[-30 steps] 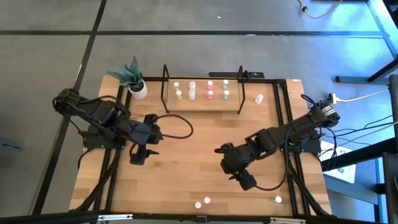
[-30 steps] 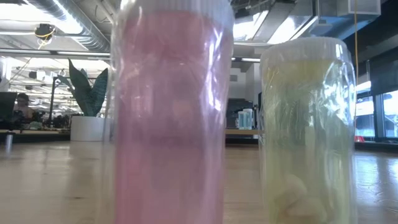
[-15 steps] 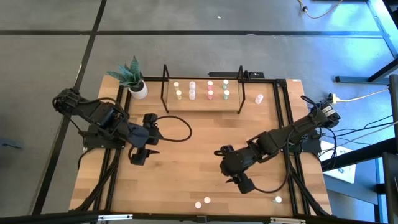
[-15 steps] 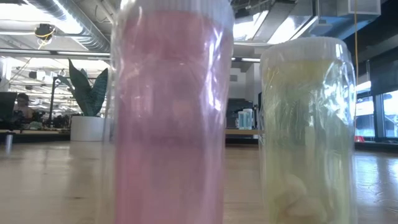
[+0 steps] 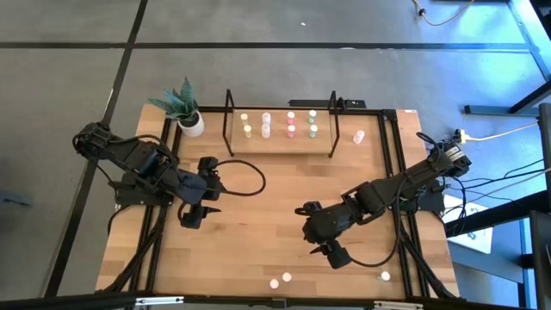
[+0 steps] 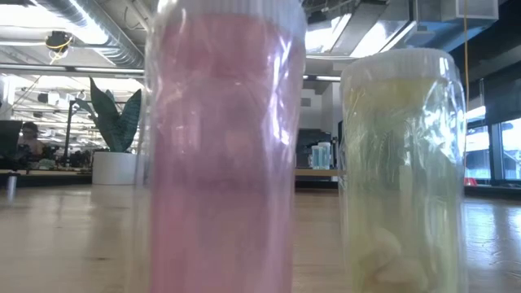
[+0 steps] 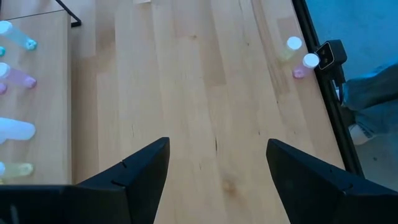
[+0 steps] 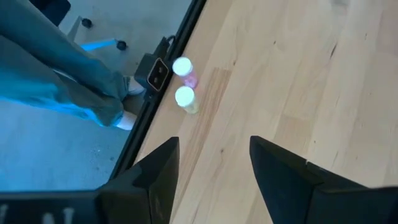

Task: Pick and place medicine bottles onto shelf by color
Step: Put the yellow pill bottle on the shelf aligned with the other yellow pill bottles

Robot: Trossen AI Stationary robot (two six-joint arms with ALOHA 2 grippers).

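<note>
The shelf (image 5: 280, 131) stands at the table's far side with several medicine bottles upright on its board in two rows. A pink bottle (image 5: 275, 282) and a yellowish bottle (image 5: 287, 277) stand side by side at the near edge; they fill the low view as pink (image 6: 224, 146) and yellow (image 6: 403, 163). My right gripper (image 5: 336, 258) hangs open above the table just right of them, slanting down, and its wrist view shows both (image 8: 185, 96). My left gripper (image 5: 189, 220) hangs open over the table's left part (image 7: 217, 146), nothing between its fingers.
One more small bottle (image 5: 385, 276) stands near the near right corner, and another (image 5: 359, 136) lies right of the shelf. A potted plant (image 5: 185, 112) stands at the far left corner. A person's legs (image 8: 62, 68) show beyond the near edge.
My right gripper has turned a little, its tip swinging slightly toward the table's left and near edge, toward the two bottles there. Nothing else has moved.
</note>
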